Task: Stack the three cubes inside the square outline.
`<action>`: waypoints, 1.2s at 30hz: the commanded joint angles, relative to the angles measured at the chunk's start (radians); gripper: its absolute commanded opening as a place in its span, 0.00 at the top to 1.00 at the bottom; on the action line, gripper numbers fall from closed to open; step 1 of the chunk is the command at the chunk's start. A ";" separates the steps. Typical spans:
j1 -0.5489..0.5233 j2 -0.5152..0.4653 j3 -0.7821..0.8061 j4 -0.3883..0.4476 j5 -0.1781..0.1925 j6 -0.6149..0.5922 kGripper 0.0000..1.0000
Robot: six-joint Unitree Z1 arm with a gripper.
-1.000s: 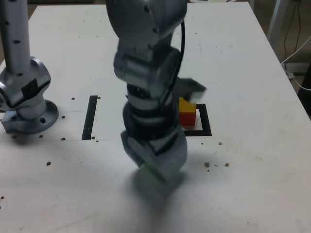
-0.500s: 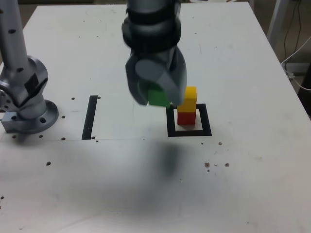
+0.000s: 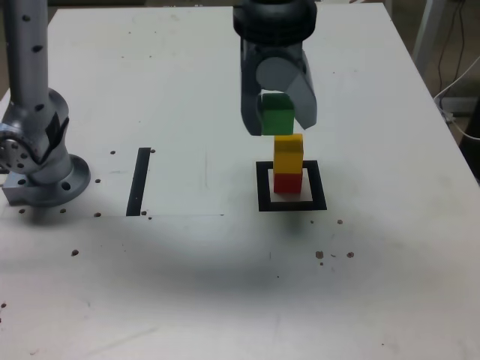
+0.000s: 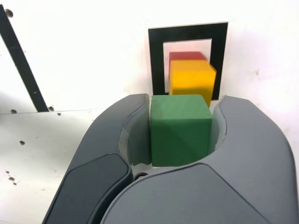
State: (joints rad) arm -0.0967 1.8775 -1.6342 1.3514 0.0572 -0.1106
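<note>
End effector (image 3: 276, 112) clamped on green cube (image 3: 276, 114), held in the air just above yellow cube (image 3: 288, 152). Yellow sits on red cube (image 3: 287, 182) inside square outline (image 3: 262, 187) on desk (image 3: 187, 90).

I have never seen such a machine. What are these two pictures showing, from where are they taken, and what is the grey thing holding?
The grey machine is a robot arm standing on a white table. Its base is at the exterior view's left, and at its end is a gripper, a claw with two jaws.

One picture comes from a camera off the arm, looking down on the table. The other comes from a camera on the arm's wrist, looking along the jaws.

The jaws are shut on a green cube, held in the air above a small tower: a yellow cube resting on a red cube. The tower stands inside a black square outline. A separate black strip lies between the square and the base.
</note>
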 commanded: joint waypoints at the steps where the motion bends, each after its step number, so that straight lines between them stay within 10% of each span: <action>1: 0.009 0.023 -0.014 -0.001 0.003 0.005 0.71; 26: 0.017 0.087 -0.030 -0.023 -0.010 0.006 0.69; 36: 0.021 0.098 -0.022 -0.028 -0.017 0.024 0.08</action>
State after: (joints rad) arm -0.0787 1.9715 -1.6567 1.3251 0.0407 -0.0881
